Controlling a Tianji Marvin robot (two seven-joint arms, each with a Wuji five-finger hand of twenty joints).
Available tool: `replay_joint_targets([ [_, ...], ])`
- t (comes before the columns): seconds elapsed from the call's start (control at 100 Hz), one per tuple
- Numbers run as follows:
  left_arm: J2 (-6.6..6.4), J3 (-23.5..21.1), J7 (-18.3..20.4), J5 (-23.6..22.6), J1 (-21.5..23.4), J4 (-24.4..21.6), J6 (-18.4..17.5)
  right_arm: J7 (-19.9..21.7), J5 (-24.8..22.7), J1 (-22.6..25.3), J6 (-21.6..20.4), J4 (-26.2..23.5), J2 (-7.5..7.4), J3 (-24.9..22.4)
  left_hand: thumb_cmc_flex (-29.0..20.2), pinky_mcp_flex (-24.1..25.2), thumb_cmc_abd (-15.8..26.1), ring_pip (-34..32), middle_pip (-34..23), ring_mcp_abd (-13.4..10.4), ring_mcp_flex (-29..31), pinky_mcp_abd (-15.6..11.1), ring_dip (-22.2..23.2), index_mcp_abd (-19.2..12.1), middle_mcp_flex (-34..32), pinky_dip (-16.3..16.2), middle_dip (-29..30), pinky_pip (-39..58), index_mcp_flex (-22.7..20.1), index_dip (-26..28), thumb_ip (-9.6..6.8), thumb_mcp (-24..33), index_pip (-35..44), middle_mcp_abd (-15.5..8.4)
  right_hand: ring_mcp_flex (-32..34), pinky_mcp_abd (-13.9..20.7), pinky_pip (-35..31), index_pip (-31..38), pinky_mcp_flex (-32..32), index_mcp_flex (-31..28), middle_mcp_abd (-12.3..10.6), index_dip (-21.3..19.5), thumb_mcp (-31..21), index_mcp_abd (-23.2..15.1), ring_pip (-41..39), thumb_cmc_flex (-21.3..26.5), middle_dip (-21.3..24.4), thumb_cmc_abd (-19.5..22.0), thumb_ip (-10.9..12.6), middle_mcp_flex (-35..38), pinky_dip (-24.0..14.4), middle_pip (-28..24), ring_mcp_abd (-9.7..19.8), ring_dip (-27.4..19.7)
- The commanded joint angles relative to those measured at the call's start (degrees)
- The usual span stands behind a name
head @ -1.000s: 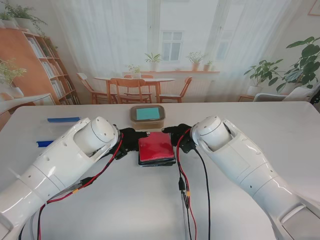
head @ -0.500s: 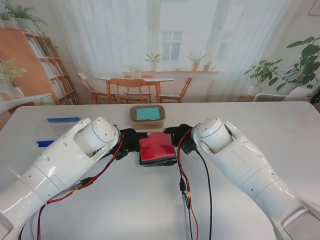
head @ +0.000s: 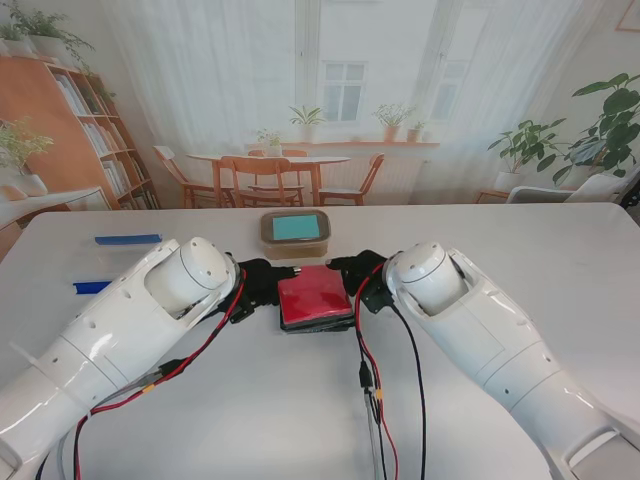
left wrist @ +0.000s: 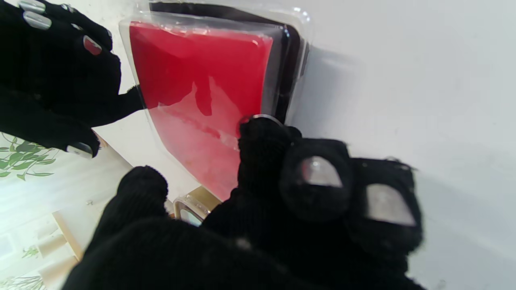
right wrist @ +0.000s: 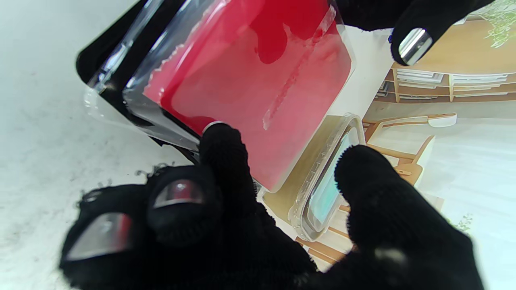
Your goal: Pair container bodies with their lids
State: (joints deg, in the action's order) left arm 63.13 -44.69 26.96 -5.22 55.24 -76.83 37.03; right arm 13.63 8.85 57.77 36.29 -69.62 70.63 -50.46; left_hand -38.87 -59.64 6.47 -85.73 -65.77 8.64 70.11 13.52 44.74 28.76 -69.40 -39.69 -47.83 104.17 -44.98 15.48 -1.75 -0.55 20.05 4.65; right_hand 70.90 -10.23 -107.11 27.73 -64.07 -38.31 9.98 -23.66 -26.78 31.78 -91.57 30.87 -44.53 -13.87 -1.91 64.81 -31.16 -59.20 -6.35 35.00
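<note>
Centrally, left hand (head: pixel 262 282) and right hand (head: pixel 362 276) both gripping red-lidded container (head: pixel 313 295)

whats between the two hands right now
The red-lidded black container sits between the left hand and the right hand, fingers of both at its edges. This shows in the stand view; both wrist views confirm it.

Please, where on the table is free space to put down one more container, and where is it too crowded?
Free: the wide bare table to the right of the right hand, and the strip nearer to me between both forearms. Crowded: the centre, where the left hand and right hand flank the red-lidded container, with the teal-lidded container just beyond. Blue strips occupy the far left.
</note>
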Motion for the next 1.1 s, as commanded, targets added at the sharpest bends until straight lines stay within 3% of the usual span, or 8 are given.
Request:
replay_joint_targets([
  [0.0,0.25,-0.01,0.42,0.04,0.44,-0.53,0.11,0.68,0.06,0.57,-0.24,-0.89,0.19,-0.03,2.56,-1.78,-0.47,-1.06,0.34,3.54,-0.73,-7.60,0.68,-4.82,1.04,0.94,-0.18,15.80,1.05,-0.94,2.02,-1.18,-2.37,-3.12,-1.78,13.42,-12.79,0.40,-2.01,0.09,6.93,0.35,-0.85,-6.48,-3.41,-1.40,-0.85,-1.32,1.47,-2.48,0.86,-0.97,-0.63,0.69],
  [1.09,0.11,-3.22,-0.92,-0.79,3.44,-2.20,-1.10,-1.21,-1.67,3.44,-1.36,-4.68,-0.38,-1.65,2.40,-1.78,-0.87,-0.97,0.40,3.50,-0.91,-7.66,0.79,-5.11,1.10,0.96,-0.26,15.80,1.20,-0.52,1.94,-1.14,-2.56,-3.07,-1.68,13.43,-12.83,0.38,-2.01,0.29,7.11,-0.09,-1.25,-6.20,-3.42,-1.63,-1.01,-1.61,1.40,-2.74,0.99,-1.18,-0.52,0.98],
])
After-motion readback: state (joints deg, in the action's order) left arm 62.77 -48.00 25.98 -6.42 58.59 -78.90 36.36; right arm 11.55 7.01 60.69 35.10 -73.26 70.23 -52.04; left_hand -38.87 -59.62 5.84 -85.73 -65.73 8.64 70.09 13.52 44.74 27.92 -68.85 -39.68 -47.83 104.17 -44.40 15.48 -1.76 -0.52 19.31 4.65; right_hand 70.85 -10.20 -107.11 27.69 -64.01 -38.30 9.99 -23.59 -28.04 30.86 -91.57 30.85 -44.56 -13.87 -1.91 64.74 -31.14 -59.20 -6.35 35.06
